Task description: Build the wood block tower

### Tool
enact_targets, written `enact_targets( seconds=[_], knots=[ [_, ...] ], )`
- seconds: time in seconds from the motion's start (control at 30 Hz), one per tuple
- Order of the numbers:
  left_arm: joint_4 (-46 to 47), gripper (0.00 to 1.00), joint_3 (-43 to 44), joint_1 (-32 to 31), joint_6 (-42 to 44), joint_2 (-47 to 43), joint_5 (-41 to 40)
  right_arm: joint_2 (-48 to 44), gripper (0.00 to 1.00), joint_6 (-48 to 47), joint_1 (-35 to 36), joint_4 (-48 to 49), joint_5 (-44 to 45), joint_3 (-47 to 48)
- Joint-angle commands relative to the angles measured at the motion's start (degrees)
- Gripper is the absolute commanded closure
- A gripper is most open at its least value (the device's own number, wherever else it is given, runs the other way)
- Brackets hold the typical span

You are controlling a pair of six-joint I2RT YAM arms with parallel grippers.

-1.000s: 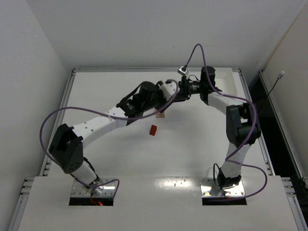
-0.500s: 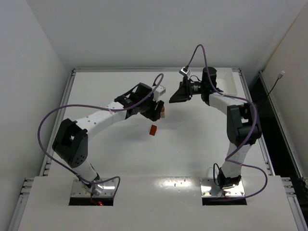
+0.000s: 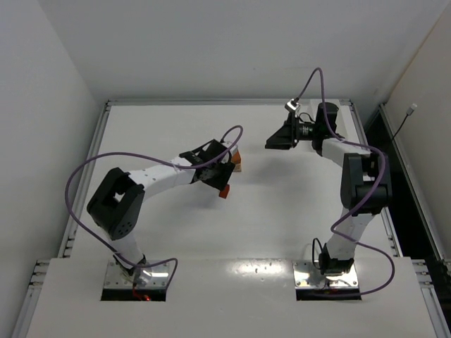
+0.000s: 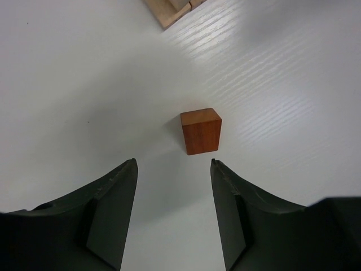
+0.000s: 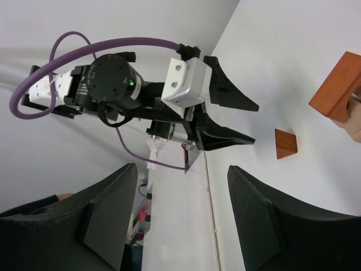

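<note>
The wood block tower stands mid-table, a reddish-orange block on pale tan ones. In the right wrist view the wood block tower sits at the right edge. Only a tan corner of the tower shows at the top of the left wrist view. A loose reddish-orange cube lies just in front of the tower. My left gripper hangs open just short of that cube, nothing between its fingers. My right gripper is open and empty, to the right of the tower.
A white tray lies at the table's back right, under the right arm. The left arm's purple cable loops out to the left. Walls close in the table on the left, back and right.
The left gripper drew back from the tower toward the loose cube and turned down over it. The right gripper pulled away to the right, leaving the tower standing alone.
</note>
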Motion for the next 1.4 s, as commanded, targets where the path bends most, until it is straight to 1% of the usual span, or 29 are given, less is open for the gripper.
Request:
enact_targets(
  seconds=[0.0, 0.37, 0.43, 0.5, 0.67, 0.8, 1.17, 1.23, 1.33, 1.37],
  knots=[
    [2.44, 0.49, 0.04, -0.31, -2.16, 0.22, -0.23, -3.35, 0.38, -2.3, -0.73, 1.54, -3.95, -1.08],
    [3.51, 0.49, -0.49, -3.3, -1.63, 0.75, 1.53, -3.87, 0.38, -2.3, -2.31, 1.54, -5.01, -2.14],
    [3.51, 0.46, -0.49, -3.91, -1.63, 1.89, 1.53, -4.4, 0.38, -2.3, -2.32, 1.54, -5.01, -2.67],
    [3.51, 0.46, -0.49, -4.62, -1.63, 2.5, 1.53, -4.4, 0.38, -2.3, -2.32, 1.54, -5.01, -2.67],
    [3.51, 0.46, 0.04, -5.14, -3.48, 4.52, -0.23, -5.02, 0.38, -2.3, -2.84, 1.54, -5.53, -3.2],
    [3.51, 0.46, 0.04, -5.14, -4.97, 5.76, -3.48, -5.54, 0.38, -2.3, -3.37, 1.54, -6.06, -3.72],
    [5.26, 0.46, 0.56, -5.14, -4.98, 8.22, -3.48, -6.07, 0.38, -2.3, -3.37, 1.54, -6.06, -4.25],
    [5.87, 0.49, 0.56, -5.14, -4.97, 8.84, -4.01, -6.07, 0.38, -2.3, -3.37, 1.54, -6.06, -4.25],
    [6.58, 0.56, 0.56, -4.53, -4.97, 8.84, -4.01, -6.07, 0.38, -2.3, -3.37, 1.54, -6.06, -4.25],
    [6.58, 0.68, 0.56, -4.53, -4.97, 8.84, -4.01, -6.07, 0.38, -2.3, -3.37, 1.54, -6.06, -4.25]
  ],
)
